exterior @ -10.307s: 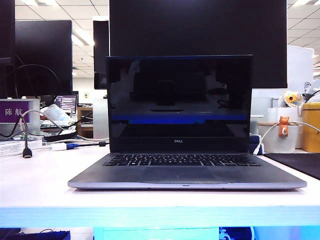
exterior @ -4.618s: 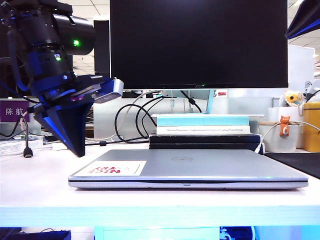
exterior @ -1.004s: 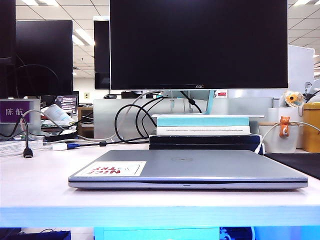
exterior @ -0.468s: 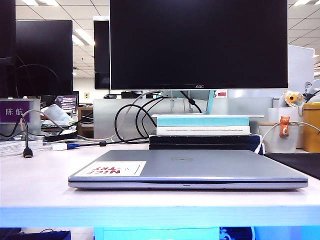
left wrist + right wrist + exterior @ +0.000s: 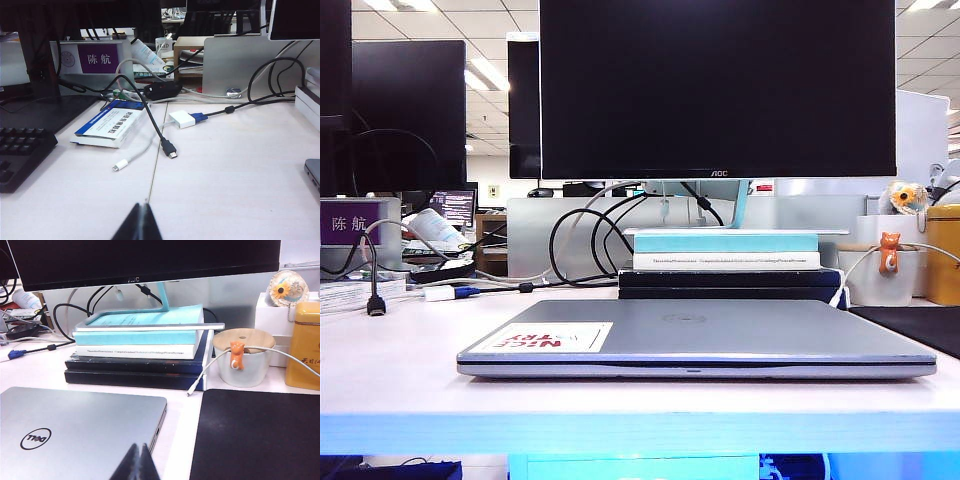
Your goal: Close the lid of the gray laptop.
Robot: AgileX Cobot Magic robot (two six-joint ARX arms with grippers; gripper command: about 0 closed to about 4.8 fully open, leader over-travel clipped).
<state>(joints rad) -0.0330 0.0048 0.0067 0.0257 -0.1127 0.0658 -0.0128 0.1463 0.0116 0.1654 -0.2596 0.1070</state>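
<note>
Gray laptop (image 5: 696, 340): lies flat on the white table (image 5: 390, 360), in the middle of the exterior view, front edge toward the camera.
Lid (image 5: 720, 328): down flat on the base, silver-gray outer face up; only a thin dark seam shows along the front edge.
Sticker (image 5: 547, 337): white and red, on the lid's near-left corner in the exterior view.
Round Dell logo (image 5: 35, 438): on the lid, plain in the right wrist view.
Stack of books (image 5: 728, 262): just behind the laptop, a dark one at the bottom, white and pale blue above; it bears the black AOC monitor (image 5: 717, 88) on its pale blue stand.
Left gripper (image 5: 141, 224): not seen in the exterior view; in its wrist view the dark fingertips are pressed together to a point, holding nothing, above bare table left of the laptop, whose corner shows at the frame's edge (image 5: 313, 172).
Near the left gripper: a black cable plug (image 5: 169, 149), a white adapter (image 5: 183, 119), a blue-and-white booklet (image 5: 110, 128), a black keyboard (image 5: 20, 154).
Right gripper (image 5: 137, 461): also outside the exterior view; fingertips pressed together, empty, over the lid's right part.
Black mat (image 5: 257, 432): on the table just beside the laptop's right side.
White cup with wooden lid (image 5: 243, 362): behind the mat, an orange cat cable clip (image 5: 236, 354) on its rim.
Yellow tin (image 5: 304, 345): next to the cup.
</note>
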